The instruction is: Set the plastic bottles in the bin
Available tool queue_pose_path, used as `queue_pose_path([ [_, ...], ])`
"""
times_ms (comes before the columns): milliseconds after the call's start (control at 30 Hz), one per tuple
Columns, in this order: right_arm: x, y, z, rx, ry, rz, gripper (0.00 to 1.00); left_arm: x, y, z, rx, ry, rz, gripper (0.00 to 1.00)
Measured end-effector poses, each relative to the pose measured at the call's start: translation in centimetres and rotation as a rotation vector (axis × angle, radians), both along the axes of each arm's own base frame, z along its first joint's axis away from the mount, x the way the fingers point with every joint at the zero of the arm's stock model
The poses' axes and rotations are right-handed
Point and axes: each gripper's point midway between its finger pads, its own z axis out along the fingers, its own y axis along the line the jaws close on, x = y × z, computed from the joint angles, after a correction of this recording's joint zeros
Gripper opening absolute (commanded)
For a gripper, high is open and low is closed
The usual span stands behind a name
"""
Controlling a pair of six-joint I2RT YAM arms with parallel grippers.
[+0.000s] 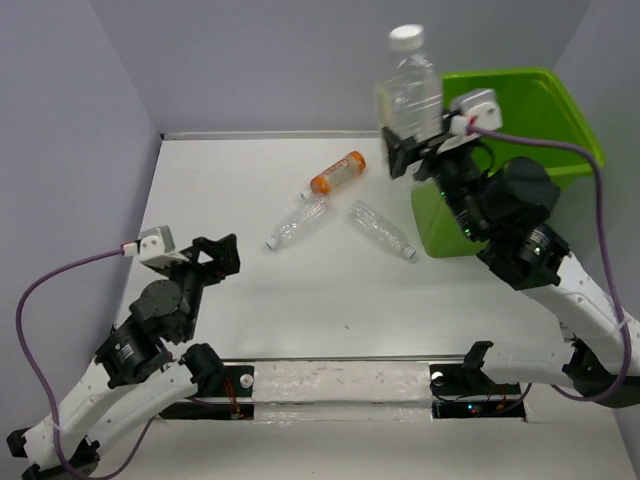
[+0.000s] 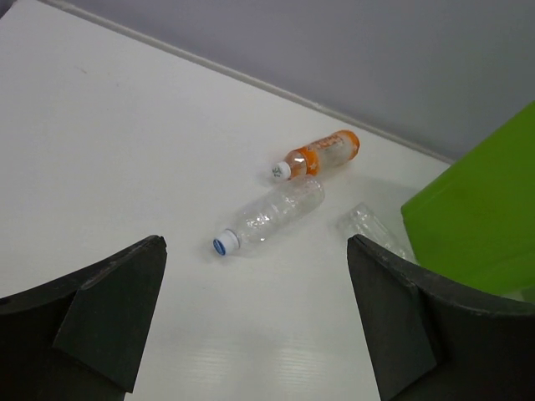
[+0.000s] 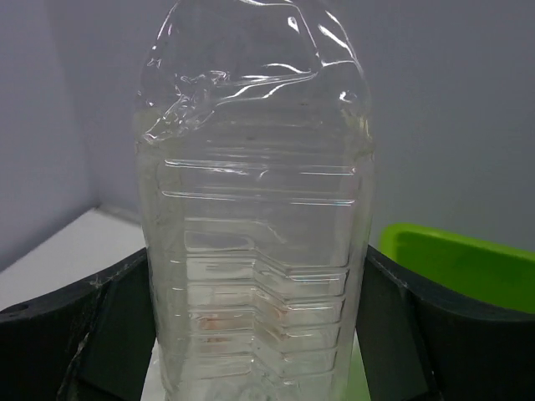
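Note:
My right gripper (image 1: 415,150) is shut on a clear crinkled bottle (image 1: 409,92) with a white cap and holds it upright, high in the air at the left edge of the lime-green bin (image 1: 560,110). In the right wrist view the bottle (image 3: 259,209) fills the space between my fingers (image 3: 109,334), with the bin rim (image 3: 468,259) behind it. On the table lie an orange bottle (image 1: 338,171), a clear bottle with a blue cap (image 1: 298,222) and another clear bottle (image 1: 381,230). My left gripper (image 1: 222,255) is open and empty, well short of them.
In the left wrist view the orange bottle (image 2: 318,154), the blue-capped bottle (image 2: 269,215) and part of the third bottle (image 2: 372,230) lie ahead, with the bin wall (image 2: 476,217) at the right. Grey walls enclose the white table (image 1: 250,300).

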Motion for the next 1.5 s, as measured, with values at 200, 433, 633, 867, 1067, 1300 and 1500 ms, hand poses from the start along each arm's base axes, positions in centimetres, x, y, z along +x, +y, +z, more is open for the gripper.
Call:
queue_pose_path([
  [200,1.9,-14.1,6.5,0.210,-0.166,-0.455,0.27,2.8,-5.8,-4.5,0.227,0.163,-0.134,0.99],
  [433,4.9,-24.2,5.7,0.216,-0.251,-0.844,0.31,4.5,-11.4,-8.5,0.411,0.311,-0.315,0.99],
  [633,10.1,-25.2,-1.1,0.182,-0.090,-0.868,0.94,6.5,-16.1,-6.8,0.484,0.319,-0.449,0.99],
  [867,11.3,-24.0,-2.3,0.176,0.035,-0.800,1.00,10.5,-19.4,-9.0,0.601,0.402,-0.511,0.99],
  [1067,8.7,-22.0,-2.5,0.207,0.097,-0.638,0.98,14.1,-18.7,-13.9,0.698,0.524,-0.491,0.99],
  [1300,5.8,-14.9,-2.2,0.167,0.142,-0.301,0.93,17.5,-17.9,-17.6,0.752,0.616,-0.494,0.99],
  [1500,4.6,-1.4,-6.9,-0.088,0.284,0.070,0.94,19.1,-17.9,-19.8,0.778,0.669,-0.510,0.99],
])
